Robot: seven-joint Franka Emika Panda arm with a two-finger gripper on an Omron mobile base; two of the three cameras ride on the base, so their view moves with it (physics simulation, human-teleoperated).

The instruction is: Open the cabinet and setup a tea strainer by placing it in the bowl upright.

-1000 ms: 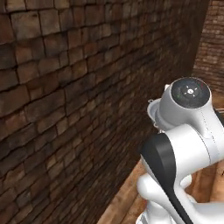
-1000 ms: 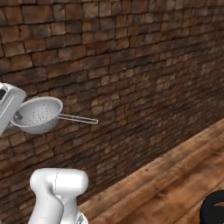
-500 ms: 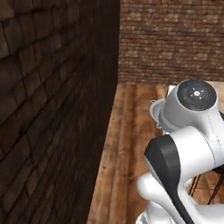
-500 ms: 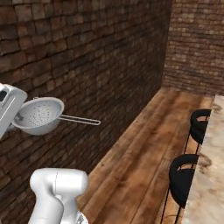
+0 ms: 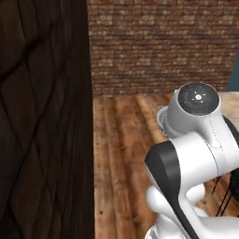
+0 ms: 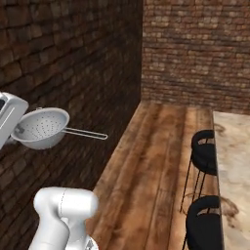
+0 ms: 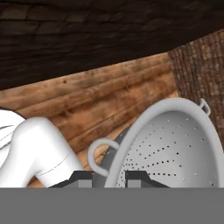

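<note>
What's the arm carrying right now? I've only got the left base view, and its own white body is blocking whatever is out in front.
Observer: A tea strainer, held up in the air at the gripper, mesh cup facing upward.
Operator: Is the grip solid?
Observer: In the hand view the two fingertips sit either side of the strainer's rim beside a small loop; contact itself I can't confirm.
Operator: What's ahead besides the brick wall?
Observer: The right base view shows two black stools standing along a pale stone counter on the right.
</note>
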